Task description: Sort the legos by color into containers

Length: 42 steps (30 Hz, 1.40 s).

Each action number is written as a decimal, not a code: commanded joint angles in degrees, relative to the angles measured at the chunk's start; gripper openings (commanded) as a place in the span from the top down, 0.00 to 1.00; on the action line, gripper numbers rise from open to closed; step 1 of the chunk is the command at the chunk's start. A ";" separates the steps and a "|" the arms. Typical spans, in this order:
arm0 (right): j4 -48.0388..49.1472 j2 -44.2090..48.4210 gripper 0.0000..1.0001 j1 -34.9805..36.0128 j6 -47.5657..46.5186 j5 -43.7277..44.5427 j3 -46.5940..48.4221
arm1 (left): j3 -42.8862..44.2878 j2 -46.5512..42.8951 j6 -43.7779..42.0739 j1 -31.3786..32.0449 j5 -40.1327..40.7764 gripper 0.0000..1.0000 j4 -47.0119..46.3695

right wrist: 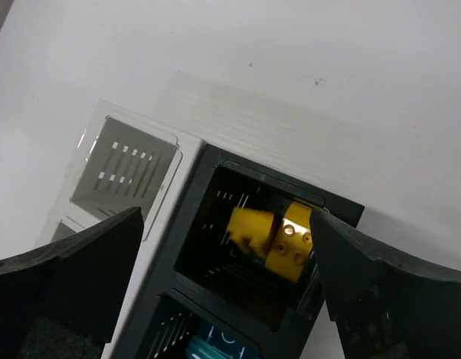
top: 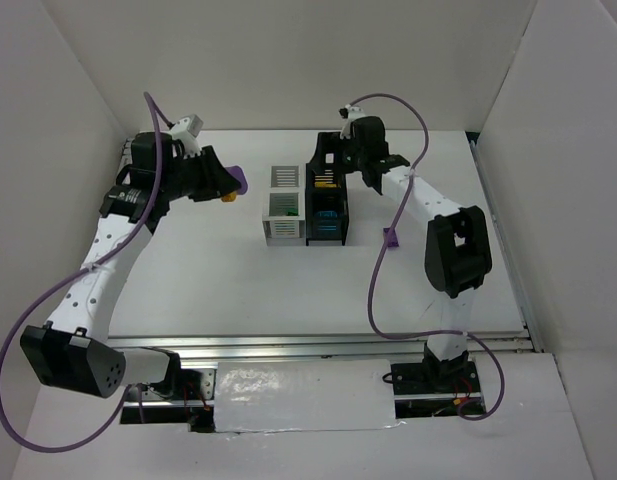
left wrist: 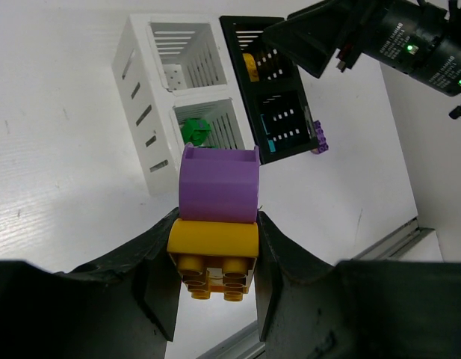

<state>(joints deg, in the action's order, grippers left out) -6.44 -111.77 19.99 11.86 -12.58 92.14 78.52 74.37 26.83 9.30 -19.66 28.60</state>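
Observation:
My left gripper (left wrist: 215, 224) (top: 226, 188) is shut on a yellow brick (left wrist: 213, 253) that has a purple brick (left wrist: 219, 183) stuck on it. It holds them above the table, left of the bins. The 2x2 bin block (top: 306, 238) stands mid-table. The far black bin (right wrist: 215, 176) holds yellow bricks (right wrist: 271, 239). The near black bin holds a cyan brick (top: 328, 214). The near white bin holds a green brick (left wrist: 194, 131). The far white bin (left wrist: 157, 31) looks empty. My right gripper (right wrist: 226, 217) is open and empty above the far black bin.
A loose purple brick (top: 391, 238) lies on the table just right of the bins; it also shows in the left wrist view (left wrist: 317, 137). White walls enclose the table on the left, back and right. A metal rail (top: 328, 343) runs along the near edge.

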 commanded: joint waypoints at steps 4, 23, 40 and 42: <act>-0.15 7.69 0.00 0.05 2.82 -11.96 3.66 | -1.53 -2.56 2.26 0.11 -17.28 1.00 -8.28; 44.70 22.55 0.11 6.46 51.79 -57.47 -14.26 | -9.09 -5.29 12.54 4.24 -44.41 1.00 -30.71; 18.57 20.54 0.96 10.42 34.82 -58.17 -6.62 | -9.26 -4.58 14.39 4.24 -44.15 1.00 -33.70; 17.77 20.36 1.00 10.42 34.37 -58.52 -5.92 | -8.83 -4.41 13.60 4.32 -43.89 1.00 -32.38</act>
<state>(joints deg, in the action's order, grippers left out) 10.26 -91.33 29.45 44.66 -68.79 84.82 69.10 69.97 41.25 13.43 -63.64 -0.03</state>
